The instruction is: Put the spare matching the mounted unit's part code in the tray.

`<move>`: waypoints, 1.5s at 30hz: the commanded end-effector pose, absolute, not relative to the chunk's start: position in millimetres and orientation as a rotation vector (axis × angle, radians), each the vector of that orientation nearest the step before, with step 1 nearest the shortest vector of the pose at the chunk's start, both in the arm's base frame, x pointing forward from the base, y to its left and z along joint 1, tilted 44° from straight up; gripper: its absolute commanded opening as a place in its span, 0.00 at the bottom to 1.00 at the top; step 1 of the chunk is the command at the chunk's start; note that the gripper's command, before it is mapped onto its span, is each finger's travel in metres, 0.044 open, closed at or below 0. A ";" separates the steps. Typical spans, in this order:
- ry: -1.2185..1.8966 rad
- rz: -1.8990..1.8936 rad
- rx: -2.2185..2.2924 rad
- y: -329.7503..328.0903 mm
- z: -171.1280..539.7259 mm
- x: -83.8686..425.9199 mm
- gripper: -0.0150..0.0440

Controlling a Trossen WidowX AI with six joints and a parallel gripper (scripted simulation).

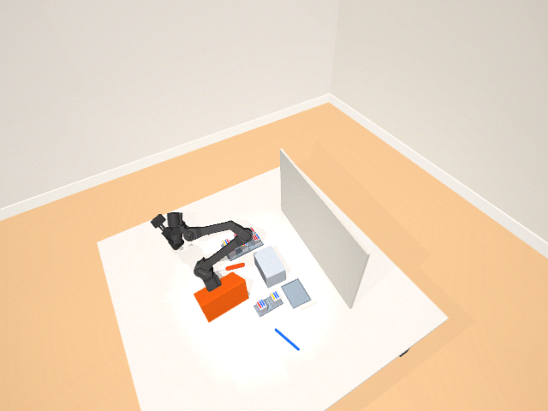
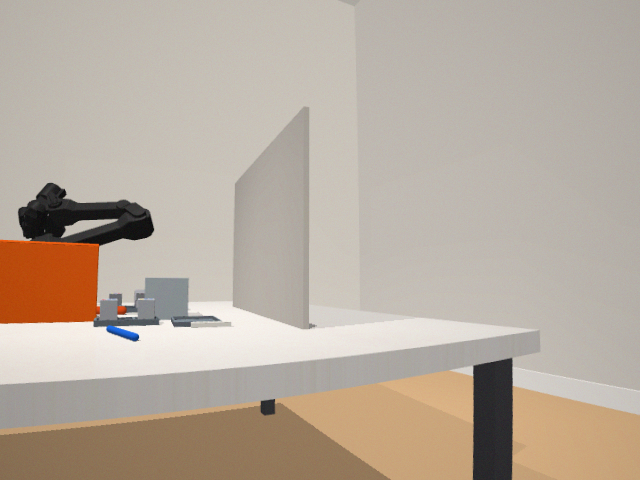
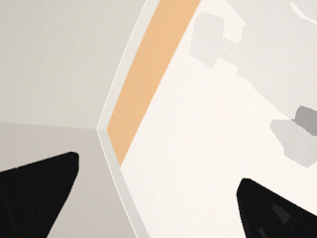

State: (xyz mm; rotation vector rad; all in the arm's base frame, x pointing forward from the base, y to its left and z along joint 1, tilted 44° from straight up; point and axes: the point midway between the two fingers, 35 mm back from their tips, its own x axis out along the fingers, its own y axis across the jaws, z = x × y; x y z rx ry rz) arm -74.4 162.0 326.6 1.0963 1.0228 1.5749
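Two small units with striped tops, one (image 1: 261,305) (image 2: 108,310) with red and blue, the other (image 1: 275,296) (image 2: 146,309) with yellow and blue, stand on a short grey rack (image 2: 126,321). Several similar units stand on a longer rack (image 1: 246,253) further back, partly hidden by the arm. I cannot tell which unit is the mounted one; no code is readable. The flat grey tray (image 1: 296,293) looks empty, right of the short rack. My gripper (image 3: 160,177) is open and empty in the wrist view, at the table's left side, away from racks and tray.
A tall orange block (image 1: 228,300) (image 2: 49,281) stands beside the arm's base. A grey box (image 1: 270,266) (image 2: 166,298) stands between the racks. A tall panel (image 1: 323,229) (image 2: 273,232) stands on the right. A red-orange bar (image 1: 235,266) and a blue rod (image 1: 287,339) (image 2: 123,333) lie on the table.
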 end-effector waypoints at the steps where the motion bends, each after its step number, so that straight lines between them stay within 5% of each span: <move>1: 1.023 1.575 1.096 162.0 326.6 -74.4 0.98; 24: 0.488 1.346 0.507 246.1 338.2 -30.1 1.00; 45: 0.626 0.769 -0.143 293.7 278.2 203.3 1.00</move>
